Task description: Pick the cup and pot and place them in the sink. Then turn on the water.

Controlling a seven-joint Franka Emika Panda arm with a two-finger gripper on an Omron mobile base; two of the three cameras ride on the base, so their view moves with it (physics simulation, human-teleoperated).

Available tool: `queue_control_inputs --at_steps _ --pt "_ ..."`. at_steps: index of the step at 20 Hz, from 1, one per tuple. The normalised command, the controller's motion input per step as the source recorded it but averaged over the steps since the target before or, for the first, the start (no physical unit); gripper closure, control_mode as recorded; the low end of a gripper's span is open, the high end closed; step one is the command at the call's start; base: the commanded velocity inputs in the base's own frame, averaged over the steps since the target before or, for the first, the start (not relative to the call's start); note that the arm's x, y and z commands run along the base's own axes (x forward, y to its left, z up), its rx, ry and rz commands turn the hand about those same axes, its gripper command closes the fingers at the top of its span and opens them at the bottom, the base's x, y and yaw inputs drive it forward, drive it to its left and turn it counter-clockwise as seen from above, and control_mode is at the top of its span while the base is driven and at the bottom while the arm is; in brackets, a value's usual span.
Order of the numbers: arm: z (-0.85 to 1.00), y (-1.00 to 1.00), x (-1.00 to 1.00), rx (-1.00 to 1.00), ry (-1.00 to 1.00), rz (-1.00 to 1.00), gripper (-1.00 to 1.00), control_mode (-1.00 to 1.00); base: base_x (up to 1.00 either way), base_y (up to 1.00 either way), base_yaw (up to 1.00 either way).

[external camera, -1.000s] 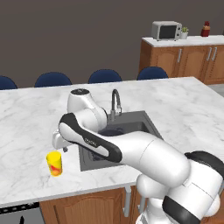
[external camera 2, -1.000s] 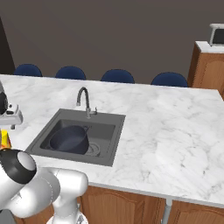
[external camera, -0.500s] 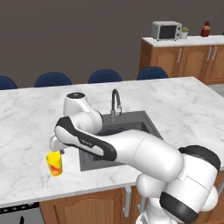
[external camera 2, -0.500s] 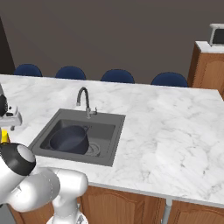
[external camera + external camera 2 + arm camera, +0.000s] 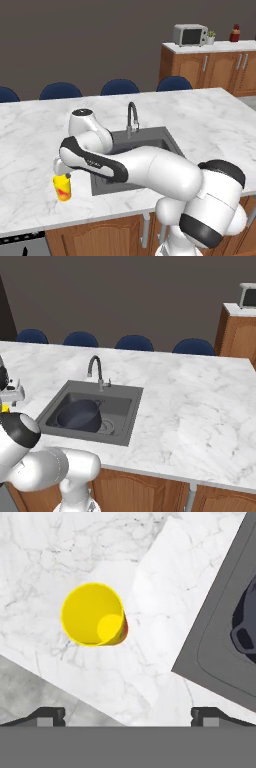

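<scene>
— What's around the sink (image 5: pixel 120 401) right now?

— The gooseneck faucet (image 5: pixel 96 370) stands at its back edge, no stream running. The pot (image 5: pixel 79 416) sits inside the basin, on the left half. Nothing lies between the cup (image 5: pixel 62 187) and the basin, just bare marble.

— And the room?

— White marble island counter (image 5: pixel 200 401), blue chairs (image 5: pixel 120 87) tucked along the far side, wooden cabinets with a microwave (image 5: pixel 190 35) beyond.

— The cup itself?

— Upright on the counter, left of the sink, near the front edge. The hand view looks straight down into its yellow mouth.

— The gripper (image 5: pixel 62 173)?

— Right over the cup, jaws spread wide, holding nothing, fingertips (image 5: pixel 48 716) clear of the rim.
</scene>
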Motion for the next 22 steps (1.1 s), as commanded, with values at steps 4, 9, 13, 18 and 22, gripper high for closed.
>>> queue_control_inputs --at_steps 4,9,13,18,22 --pt "-0.11 0.03 0.12 -0.01 0.00 0.02 -1.00 -1.00 0.00 0.00 0.00" --pt "-0.10 0.07 0.17 -0.01 0.00 0.02 -1.00 -1.00 0.00 0.00 0.00" --pt "-0.12 0.08 0.11 -0.01 0.00 0.02 -1.00 -1.00 0.00 0.00 0.00" --pt "-0.10 0.09 0.05 -0.02 0.00 0.03 -1.00 -1.00 0.00 0.00 0.00" --pt "-0.09 0.09 0.09 -0.01 0.00 0.02 -1.00 -1.00 0.00 0.00 0.00"
